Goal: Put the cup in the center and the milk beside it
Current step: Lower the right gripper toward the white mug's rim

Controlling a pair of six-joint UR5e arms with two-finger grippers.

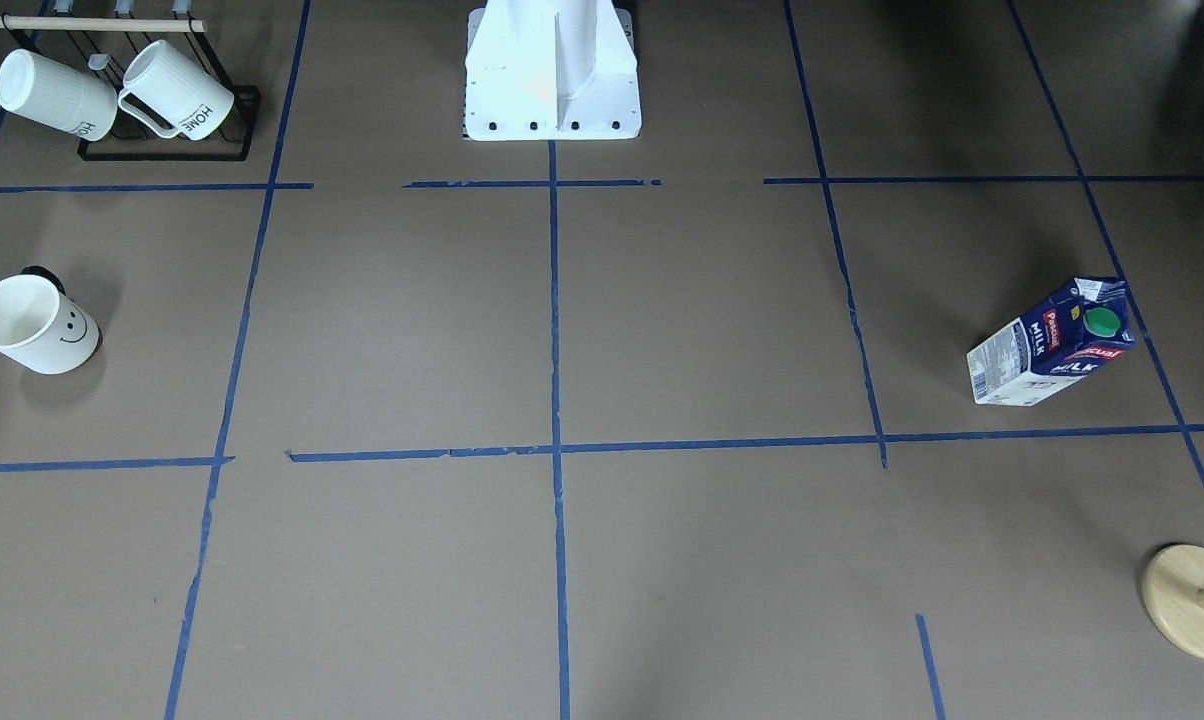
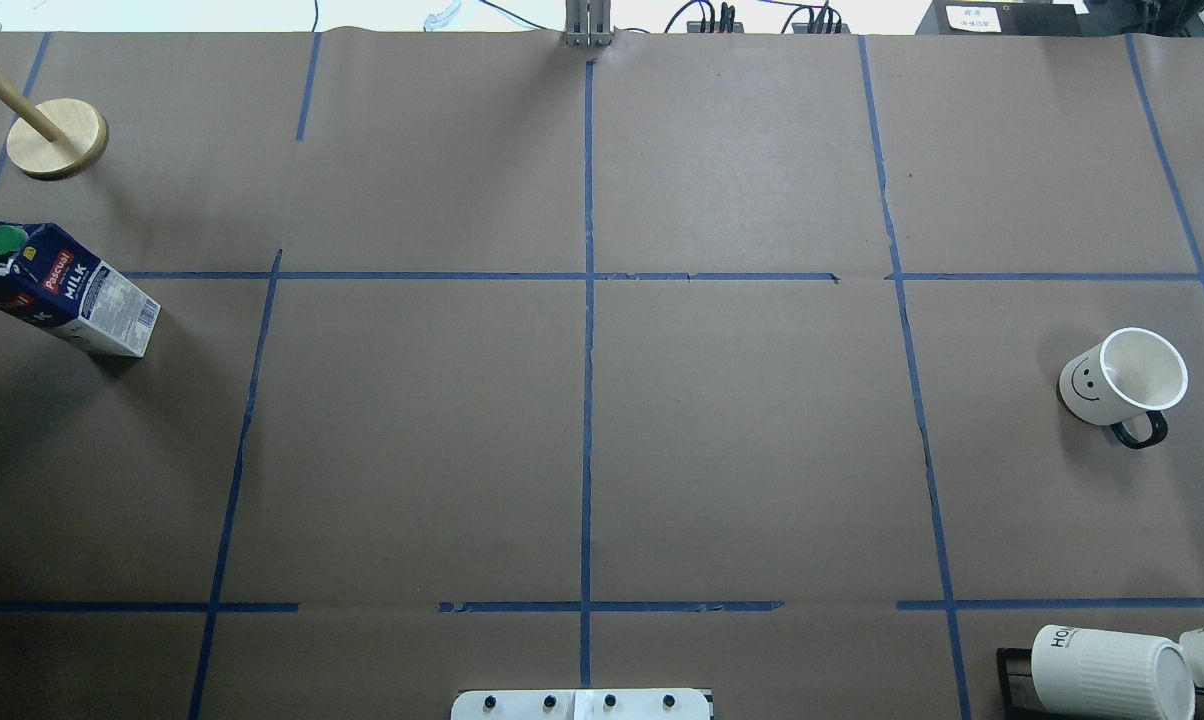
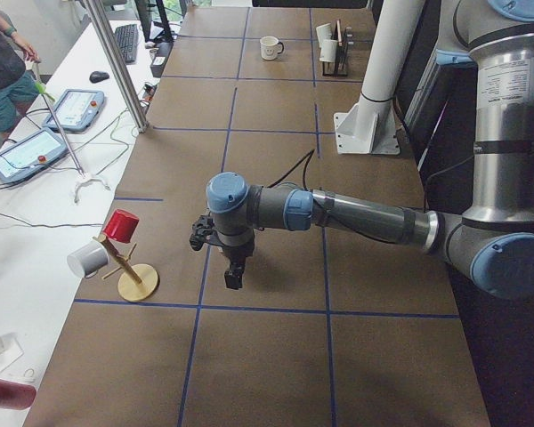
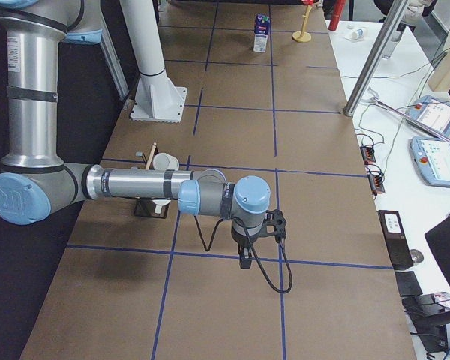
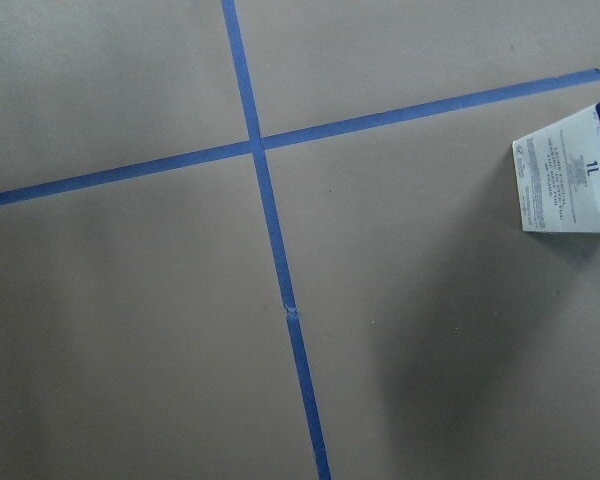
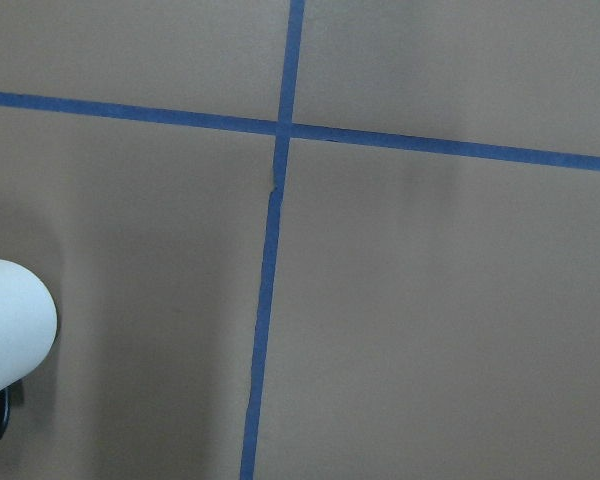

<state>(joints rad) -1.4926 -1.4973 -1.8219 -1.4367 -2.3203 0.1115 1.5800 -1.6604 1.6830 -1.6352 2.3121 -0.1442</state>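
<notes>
The dark blue and white gable-top milk carton (image 5: 580,175) is cut by the left wrist view's right edge; only a printed lower corner shows. The smooth white smiley-face cup (image 6: 10,325) is cut by the right wrist view's left edge, its face out of sight. On the right-arm side of the white robot pedestal (image 2: 582,703), the ribbed white mugs (image 2: 1112,670) run off the overhead view's bottom edge. Well away from the pedestal, the round wooden stand (image 1: 1177,600) is clipped by the front view's right edge. The left gripper (image 3: 234,276) and right gripper (image 4: 244,259) show only in side views; how their jaws stand cannot be told.
</notes>
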